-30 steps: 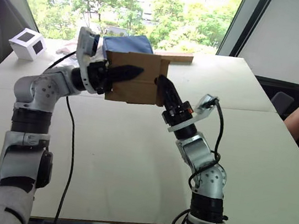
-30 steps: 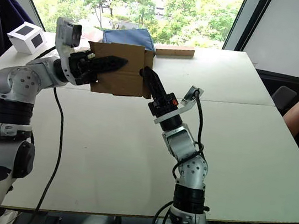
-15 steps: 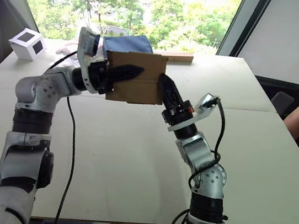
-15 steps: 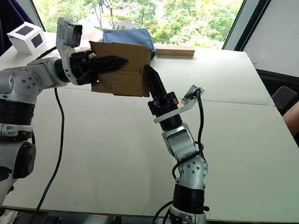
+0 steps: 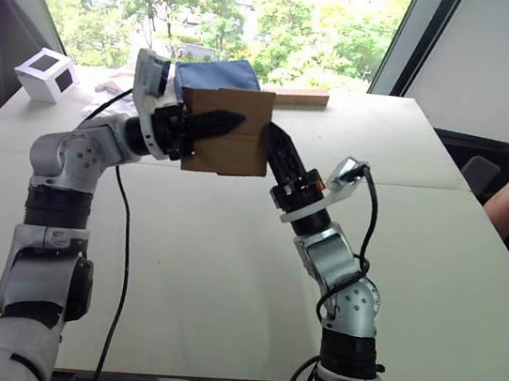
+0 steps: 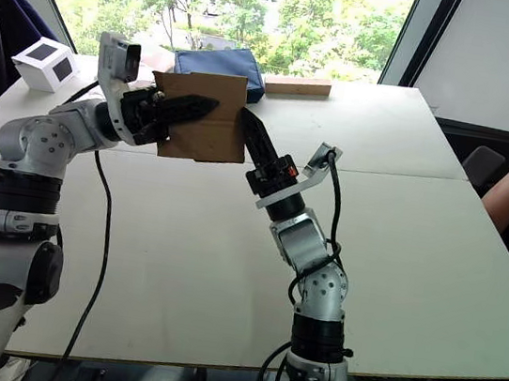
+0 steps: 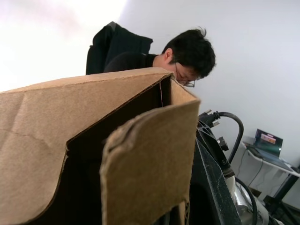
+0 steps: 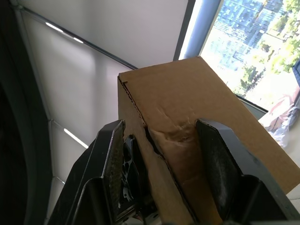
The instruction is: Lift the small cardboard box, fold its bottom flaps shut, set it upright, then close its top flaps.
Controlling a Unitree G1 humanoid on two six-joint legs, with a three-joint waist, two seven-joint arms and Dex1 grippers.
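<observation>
Small cardboard box [image 5: 232,132] is held up off the table [image 5: 225,262], over its far-left part. Left gripper [image 5: 208,127] clamps it from the left, 1 black finger lying across the box's near face, so it's closed on the box. Right gripper [image 5: 275,148] meets the box's right end; wrist view shows its 2 fingers [image 8: 220,178] spread apart w/ a creased flap between them, pressing vs the box. White cube [image 5: 47,74] far left; blue bag [image 6: 221,61] and wooden block [image 6: 297,86] behind the box.
</observation>
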